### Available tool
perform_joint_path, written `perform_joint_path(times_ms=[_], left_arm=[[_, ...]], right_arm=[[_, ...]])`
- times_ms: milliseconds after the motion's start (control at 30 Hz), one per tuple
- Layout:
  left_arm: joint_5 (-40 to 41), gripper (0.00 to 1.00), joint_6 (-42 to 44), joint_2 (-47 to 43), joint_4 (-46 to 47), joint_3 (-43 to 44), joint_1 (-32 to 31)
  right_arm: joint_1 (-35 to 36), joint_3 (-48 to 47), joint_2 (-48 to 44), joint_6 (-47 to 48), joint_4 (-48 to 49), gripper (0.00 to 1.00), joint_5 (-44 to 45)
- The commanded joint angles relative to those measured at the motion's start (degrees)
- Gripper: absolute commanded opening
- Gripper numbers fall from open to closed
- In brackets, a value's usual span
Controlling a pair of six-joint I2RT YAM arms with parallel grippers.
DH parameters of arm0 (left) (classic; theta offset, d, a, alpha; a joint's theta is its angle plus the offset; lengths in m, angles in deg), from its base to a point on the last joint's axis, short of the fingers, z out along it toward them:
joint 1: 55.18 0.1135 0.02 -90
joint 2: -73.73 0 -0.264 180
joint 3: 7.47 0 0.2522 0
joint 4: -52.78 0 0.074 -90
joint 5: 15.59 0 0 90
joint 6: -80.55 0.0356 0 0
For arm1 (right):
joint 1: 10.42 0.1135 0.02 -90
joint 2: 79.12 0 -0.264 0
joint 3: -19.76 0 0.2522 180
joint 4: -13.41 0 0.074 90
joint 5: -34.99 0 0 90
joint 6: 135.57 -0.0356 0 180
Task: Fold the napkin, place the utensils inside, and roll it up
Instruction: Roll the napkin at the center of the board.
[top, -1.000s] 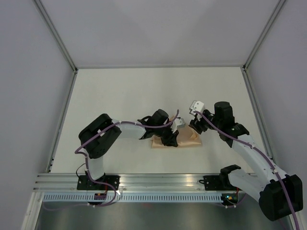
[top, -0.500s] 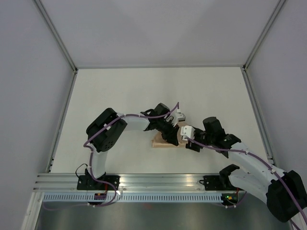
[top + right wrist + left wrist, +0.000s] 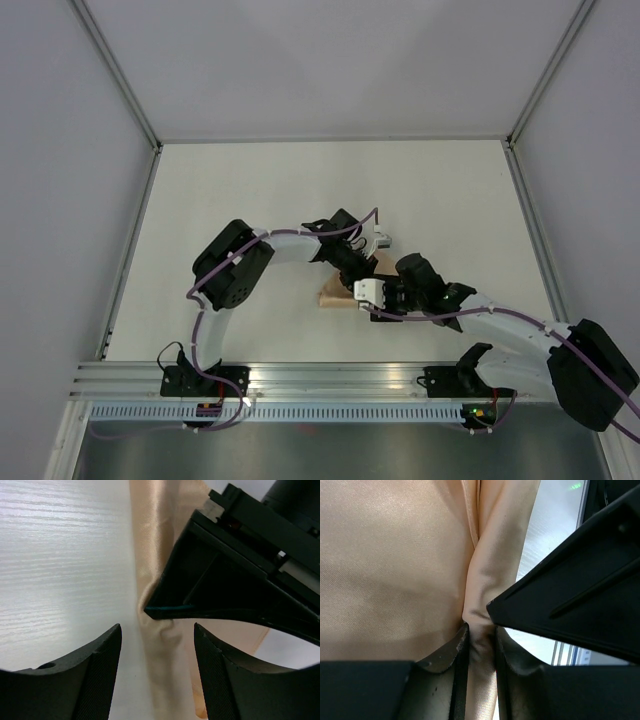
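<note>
The right gripper has swung in from the right — jaws wide, astride the mid-frame napkin whose ridge the left gripper pinches — probably to help roll it; utensils hidden, perhaps inside.

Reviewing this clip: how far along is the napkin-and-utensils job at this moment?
Done: the napkin is folded but still lies broad and flat. In hand: the left jaws pinch a ridge of cloth, while the right jaws stand open astride the same ridge. Left: no utensils show in any view, so whether they are inside is unclear; rolling looks unfinished.
</note>
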Motion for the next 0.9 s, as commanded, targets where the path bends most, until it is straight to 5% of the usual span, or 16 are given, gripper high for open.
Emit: perform_joint_path(times_ms=[0,267,367,600,700,867], left_arm=[[5.22,0.02,0.11,4.64,-7.57,0.16,0.05],[4.26,0.03,-0.07,6.23,-11.09,3.15,0.32],[3.82,0.07,-0.33,6.58,-11.53,3.50,0.58],[3.81,0.32,-3.21,4.30,-10.04,3.33,1.37],[3.03,0.45,-8.56,0.71,-5.50,1.75,3.30],[4.07,0.49,-14.81,-4.84,2.67,-2.11,5.58]], right_arm=[[2.15,0.82,1.72,0.79,4.64,0.65,3.51],[3.39,1.88,5.85,0.70,8.51,0.61,5.79],[3.30,2.23,6.91,0.44,8.86,0.50,6.24],[3.30,3.99,7.79,-0.35,10.44,0.14,6.94],[2.60,4.17,7.96,-0.97,9.83,0.06,4.94],[0.14,1.45,9.37,-0.27,4.66,0.06,0.62]])
